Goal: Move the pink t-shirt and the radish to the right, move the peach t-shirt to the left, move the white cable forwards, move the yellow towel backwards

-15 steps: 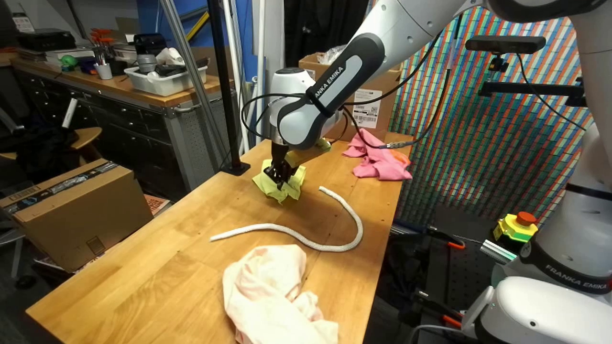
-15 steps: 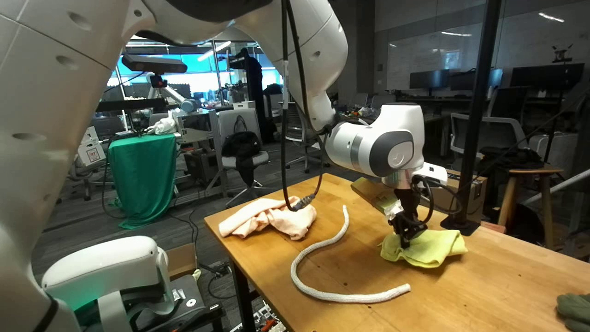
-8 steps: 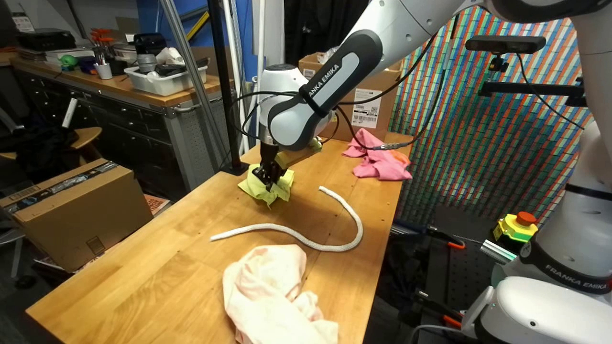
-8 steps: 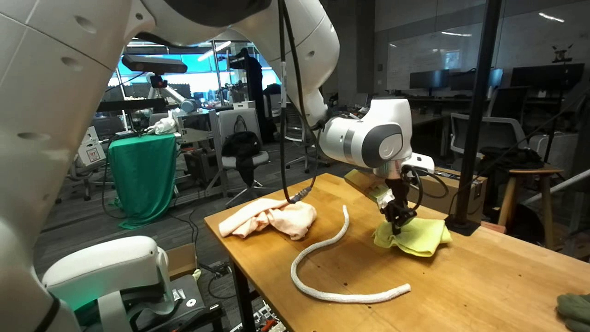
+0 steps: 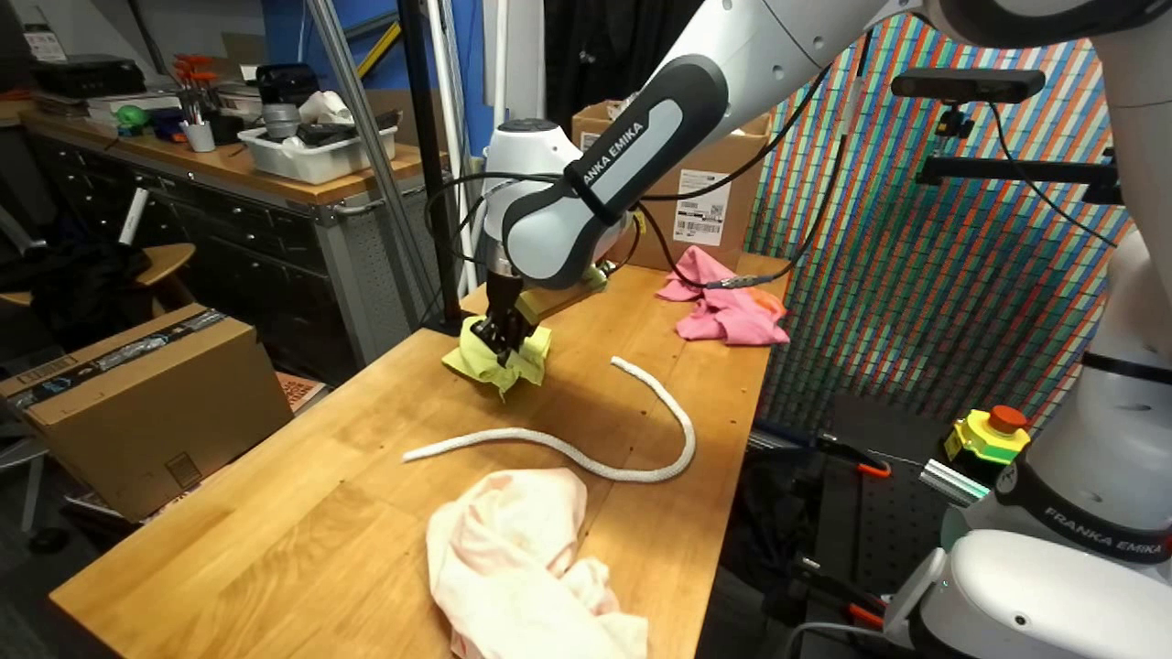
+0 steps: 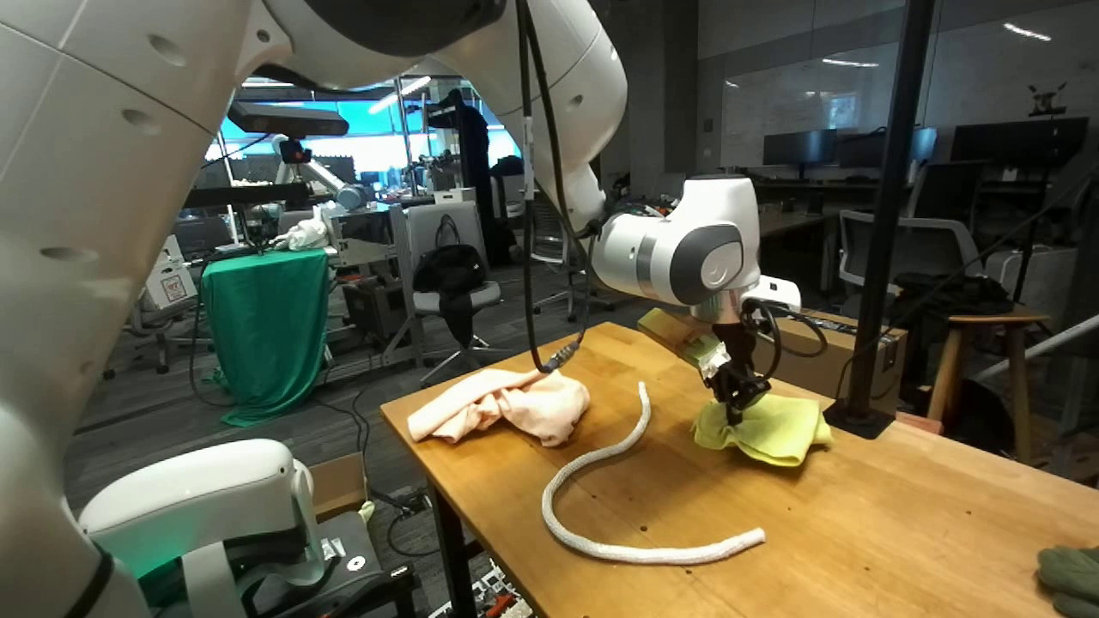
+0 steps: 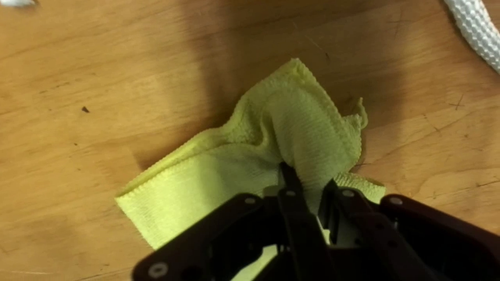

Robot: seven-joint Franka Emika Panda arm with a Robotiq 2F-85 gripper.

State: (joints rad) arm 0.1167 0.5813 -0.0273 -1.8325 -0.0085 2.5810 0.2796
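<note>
Clamping a fold of the yellow towel (image 7: 238,171), the fingers (image 7: 292,185) hang over the far left of the tabletop (image 5: 302,531) in an exterior view; I see the white cable (image 5: 641,476) curving nearer, the peach t-shirt (image 5: 522,558) nearest, the pink t-shirt (image 5: 732,318) far right.

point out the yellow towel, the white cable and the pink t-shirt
Yellow towel (image 7: 238,168): wrist view, on the flatter part beside the pinched fold.
White cable (image 5: 632,476): an exterior view, on its lower bend.
Pink t-shirt (image 5: 728,318): an exterior view, on its crumpled middle.
</note>
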